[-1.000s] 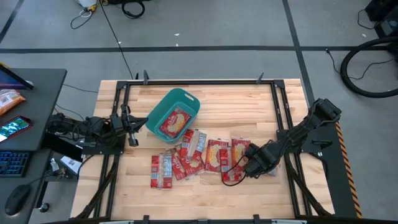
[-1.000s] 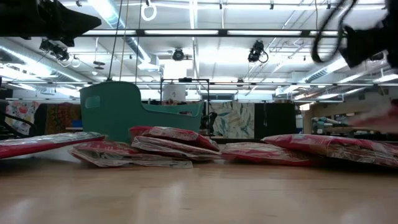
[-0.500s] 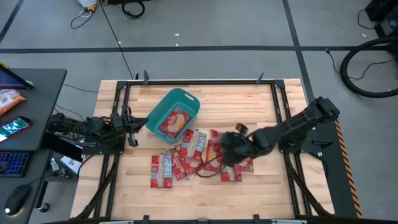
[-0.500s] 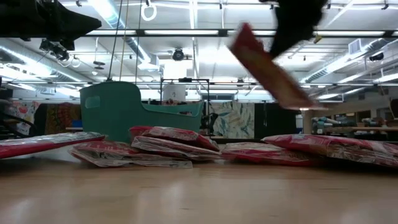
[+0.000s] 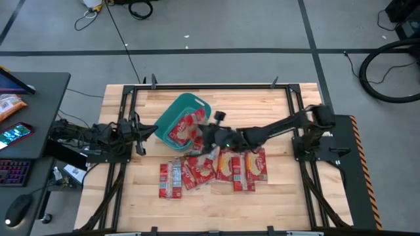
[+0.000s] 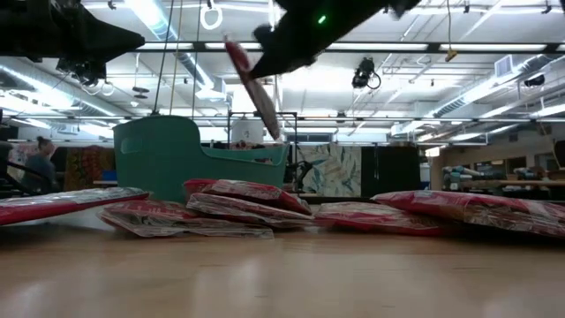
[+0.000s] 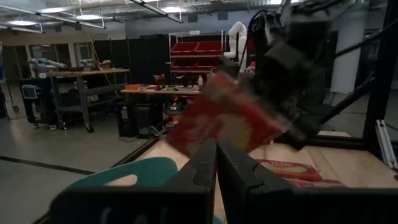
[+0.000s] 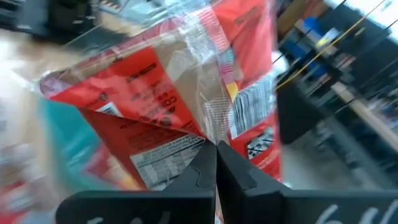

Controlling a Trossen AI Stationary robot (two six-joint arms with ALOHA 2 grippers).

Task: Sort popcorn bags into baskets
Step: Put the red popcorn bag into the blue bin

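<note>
My right gripper (image 5: 202, 134) reaches from the table's right side to the teal basket's (image 5: 163, 117) right rim. It is shut on a red popcorn bag (image 5: 194, 131), which the low view shows tilted in the air (image 6: 252, 88) in front of the basket (image 6: 159, 155). Another bag (image 5: 182, 124) lies flat inside the basket. Several more bags (image 5: 226, 164) lie flat and overlapping in a row on the table, nearer than the basket. My left gripper (image 5: 139, 136) waits shut at the basket's left side, touching nothing. My right gripper pinches the popcorn bag between its two fingers at one edge (image 8: 210, 138), where the clear back seam ends. The arm comes in nearly level from the table's right. The bag is lifted clear and hangs tilted below the fingers (image 6: 263, 64), over the basket's right rim.
The table's metal frame rails (image 5: 292, 111) run along the left, far and right sides. A desk with a phone and an orange packet (image 5: 10, 105) stands left of the table. Bare wood (image 5: 262, 105) lies right of the basket. A person (image 6: 40, 163) sits far behind.
My right gripper rose from the right end of the bag row with one bag pinched. It swept toward the table's left and far side, to the basket's right rim. The bag went from lying on the table to hanging clear in the air.
</note>
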